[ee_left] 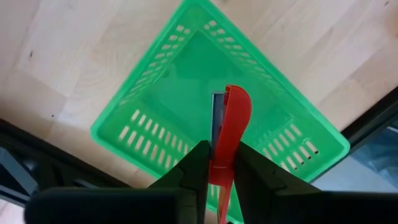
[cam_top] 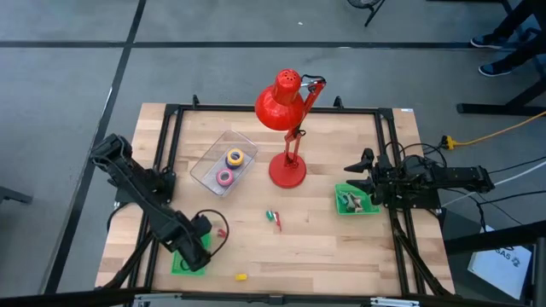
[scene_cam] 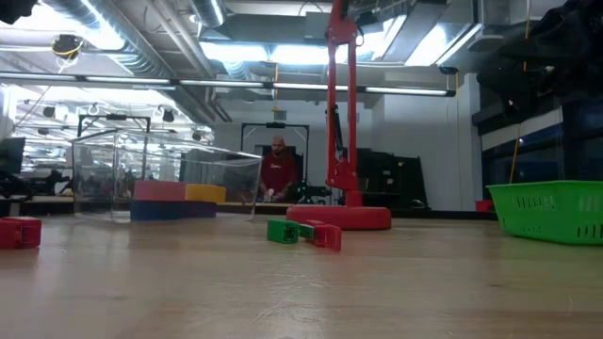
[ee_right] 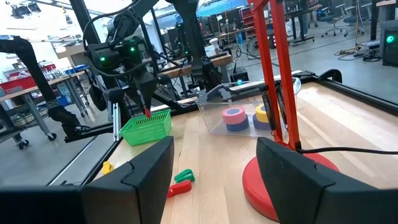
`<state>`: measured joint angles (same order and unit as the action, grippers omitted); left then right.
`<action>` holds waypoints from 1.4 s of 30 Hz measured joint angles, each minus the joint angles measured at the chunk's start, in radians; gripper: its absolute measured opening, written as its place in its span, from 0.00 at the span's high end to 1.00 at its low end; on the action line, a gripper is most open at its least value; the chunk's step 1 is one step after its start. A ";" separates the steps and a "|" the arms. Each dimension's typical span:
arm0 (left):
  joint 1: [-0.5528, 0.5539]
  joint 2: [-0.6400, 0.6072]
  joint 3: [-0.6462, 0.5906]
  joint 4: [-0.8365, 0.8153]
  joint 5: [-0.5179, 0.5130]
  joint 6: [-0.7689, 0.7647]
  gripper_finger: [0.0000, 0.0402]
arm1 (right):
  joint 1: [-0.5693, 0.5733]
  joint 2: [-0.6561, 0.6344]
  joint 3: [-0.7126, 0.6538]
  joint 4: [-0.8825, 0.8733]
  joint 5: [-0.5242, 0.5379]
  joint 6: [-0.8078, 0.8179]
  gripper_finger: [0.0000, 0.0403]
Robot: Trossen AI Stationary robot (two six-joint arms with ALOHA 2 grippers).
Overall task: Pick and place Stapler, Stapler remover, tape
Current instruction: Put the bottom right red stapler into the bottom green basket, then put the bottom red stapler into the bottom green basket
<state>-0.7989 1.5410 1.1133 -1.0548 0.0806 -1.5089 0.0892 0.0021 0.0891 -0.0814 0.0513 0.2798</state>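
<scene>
Left wrist view: left gripper [ee_left: 219,171] pinches the red stapler [ee_left: 229,134] above the green basket [ee_left: 155,112]. Lower centrally, then release. Right gripper [ee_right: 214,171] waits, fingers wide.
</scene>
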 joint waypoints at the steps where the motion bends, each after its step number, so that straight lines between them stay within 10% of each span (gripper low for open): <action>1: -0.002 0.000 0.000 0.000 0.000 0.000 0.84 | 0.000 0.000 0.000 0.000 0.000 0.000 0.42; 24: -0.016 0.000 0.000 -0.026 -0.008 -0.048 0.70 | 0.000 0.000 0.000 0.000 0.000 0.000 0.42; 42: 0.128 -0.149 0.000 0.023 -0.199 0.326 0.68 | 0.000 0.000 0.000 0.000 0.000 0.000 0.42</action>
<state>-0.6706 1.3922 1.1133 -1.0316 -0.1182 -1.1828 0.0891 0.0021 0.0891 -0.0814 0.0513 0.2802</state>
